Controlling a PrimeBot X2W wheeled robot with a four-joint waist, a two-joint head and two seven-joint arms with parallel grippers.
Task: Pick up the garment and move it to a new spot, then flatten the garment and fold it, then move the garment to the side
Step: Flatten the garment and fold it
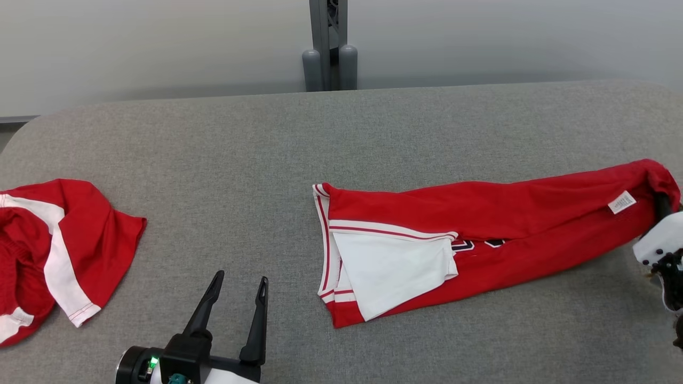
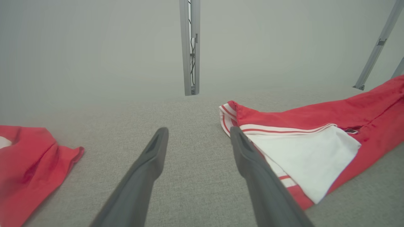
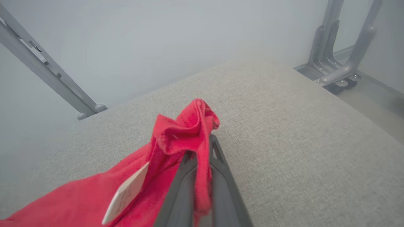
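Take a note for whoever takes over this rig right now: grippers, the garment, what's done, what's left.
Left gripper: open, empty, over the table.
Right gripper: shut on the right end of the red garment.
The rest of it lies stretched on the table, with a white panel showing.
Second red garment: bunched at the left edge.
Done: grasp. Left: move, flatten, fold, set aside.

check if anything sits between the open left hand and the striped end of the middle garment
Nothing visible does: bare grey table lies between the left hand and the garment's striped end. The right hand grips its other end.
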